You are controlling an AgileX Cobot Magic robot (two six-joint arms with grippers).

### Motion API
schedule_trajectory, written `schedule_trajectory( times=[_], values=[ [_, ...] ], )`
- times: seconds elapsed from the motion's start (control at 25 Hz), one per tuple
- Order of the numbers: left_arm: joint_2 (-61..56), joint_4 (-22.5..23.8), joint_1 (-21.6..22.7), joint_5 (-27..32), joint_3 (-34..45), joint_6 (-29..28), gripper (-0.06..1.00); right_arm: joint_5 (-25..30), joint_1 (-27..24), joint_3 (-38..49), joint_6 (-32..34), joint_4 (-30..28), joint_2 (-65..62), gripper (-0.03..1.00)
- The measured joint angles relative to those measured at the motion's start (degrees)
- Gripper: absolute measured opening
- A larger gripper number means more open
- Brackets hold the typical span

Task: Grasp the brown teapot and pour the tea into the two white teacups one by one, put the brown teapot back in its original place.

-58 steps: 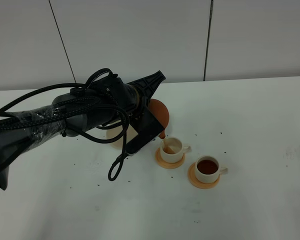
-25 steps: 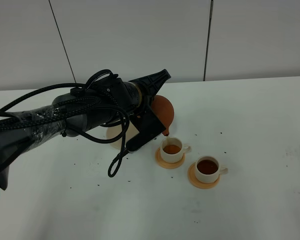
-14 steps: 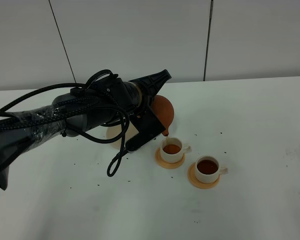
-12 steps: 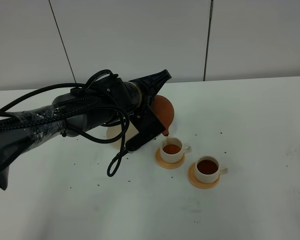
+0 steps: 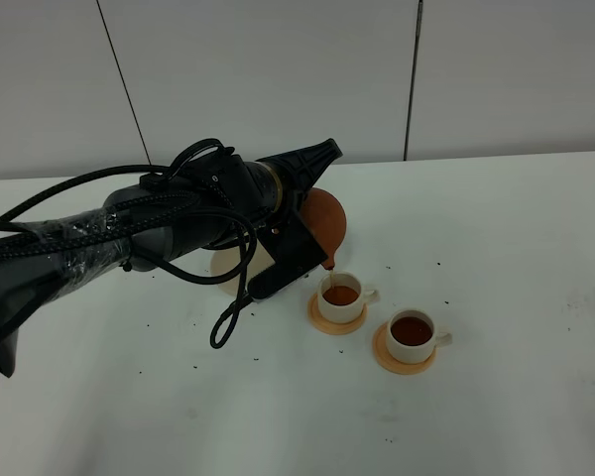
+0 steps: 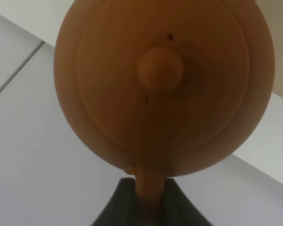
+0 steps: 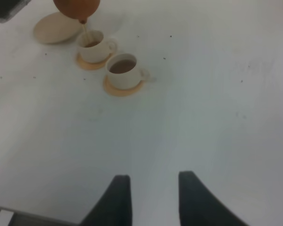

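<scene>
The left claw (image 6: 148,200), clamped on the teapot (image 5: 322,220) handle, tips it over the left cup (image 5: 340,297), filling it. Next: level it and return it to the saucer (image 7: 55,27). The right claw (image 7: 151,195) idles, apart.

Legible text, labels, brands, numbers, signs: none readable on any item or surface in view.

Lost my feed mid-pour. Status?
Left gripper shut on brown teapot, tilted, pouring into far cup. Near cup full. Right gripper open, idle. Nothing in the way.
</scene>
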Motion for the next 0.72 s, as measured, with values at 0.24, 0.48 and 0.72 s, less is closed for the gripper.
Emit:
schedule_trajectory(
  times=[0.24, 0.48, 0.72],
  values=[
    [0.00, 0.00, -0.04, -0.59, 0.00, 1.51, 0.17, 0.00, 0.00, 0.00, 0.00, 0.00, 0.00, 0.24],
    [0.18, 0.00, -0.04, -1.34, 0.47, 2.93, 0.17, 0.00, 0.00, 0.00, 0.00, 0.00, 0.00, 0.24],
    [0.18, 0.03, -0.04, -2.33, 0.47, 4.02, 0.17, 0.00, 0.00, 0.00, 0.00, 0.00, 0.00, 0.24]
  ],
)
